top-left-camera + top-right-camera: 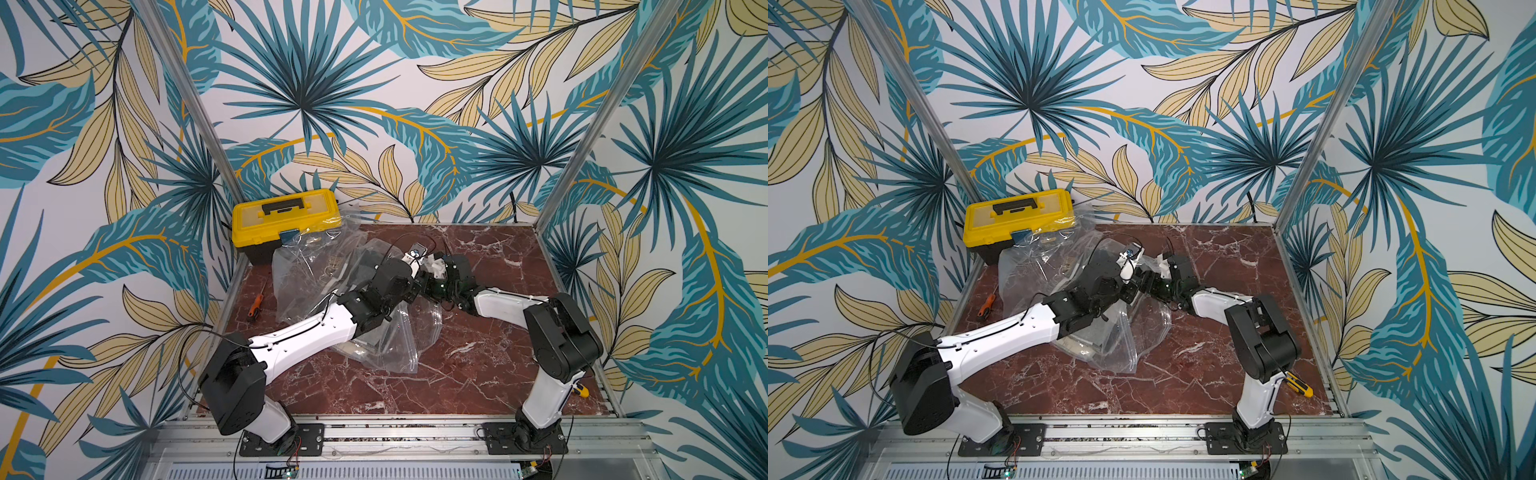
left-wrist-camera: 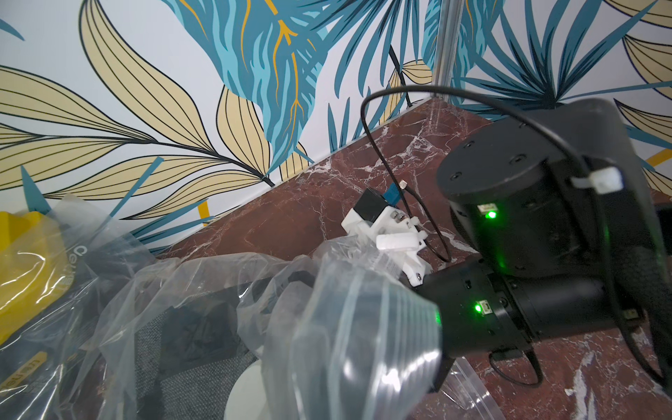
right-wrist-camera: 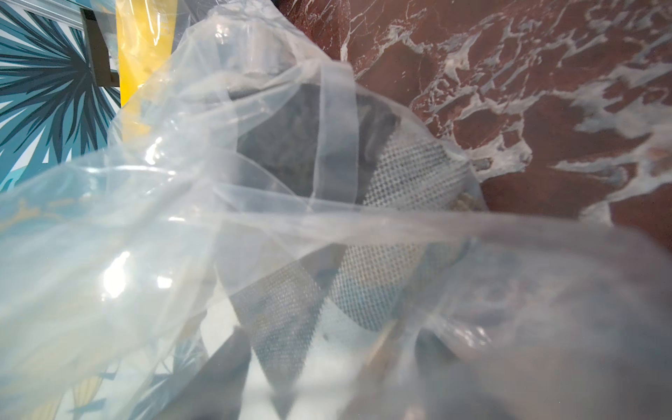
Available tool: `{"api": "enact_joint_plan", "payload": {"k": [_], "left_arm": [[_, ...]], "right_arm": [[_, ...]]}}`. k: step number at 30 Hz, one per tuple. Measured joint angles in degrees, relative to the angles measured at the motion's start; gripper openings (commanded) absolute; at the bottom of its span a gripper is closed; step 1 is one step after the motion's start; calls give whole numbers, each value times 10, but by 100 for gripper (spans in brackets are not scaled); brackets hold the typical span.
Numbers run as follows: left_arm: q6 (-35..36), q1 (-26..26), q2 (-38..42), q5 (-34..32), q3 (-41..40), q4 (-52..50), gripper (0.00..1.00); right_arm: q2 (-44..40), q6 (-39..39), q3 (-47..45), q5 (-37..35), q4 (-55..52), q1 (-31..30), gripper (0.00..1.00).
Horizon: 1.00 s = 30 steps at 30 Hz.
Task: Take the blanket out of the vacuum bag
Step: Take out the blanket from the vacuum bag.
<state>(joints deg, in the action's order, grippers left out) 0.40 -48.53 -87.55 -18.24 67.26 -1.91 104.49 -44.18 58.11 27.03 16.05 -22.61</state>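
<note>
Left gripper (image 1: 419,276) clamps the bag (image 1: 307,282) edge while the right gripper (image 3: 323,367), jaws apart (veiled by plastic), points at the dark blanket (image 3: 291,145) just ahead inside.

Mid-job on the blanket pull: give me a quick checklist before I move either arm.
1. Left gripper shut: ok; grip on film, cannot tell.
2. Right gripper open behind film: ok.
3. Blanket out of the vacuum bag: not ok, it lies inside.
4. Zip edge open: cannot tell.
5. Bag clear of yellow toolbox: not ok, film drapes against it.
6. Screwdriver apart from bag: ok.
</note>
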Motion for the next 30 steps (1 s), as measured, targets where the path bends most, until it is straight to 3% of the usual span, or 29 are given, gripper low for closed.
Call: {"api": "enact_joint_plan", "payload": {"k": [17,30], "left_arm": [[0,0,0,-2,-4,4,0],[1,0,-10,-2,-4,7,0]], "right_arm": [[51,-22,26,11,49,-8,74],[101,-98,8,37,214,-14,69]]}}
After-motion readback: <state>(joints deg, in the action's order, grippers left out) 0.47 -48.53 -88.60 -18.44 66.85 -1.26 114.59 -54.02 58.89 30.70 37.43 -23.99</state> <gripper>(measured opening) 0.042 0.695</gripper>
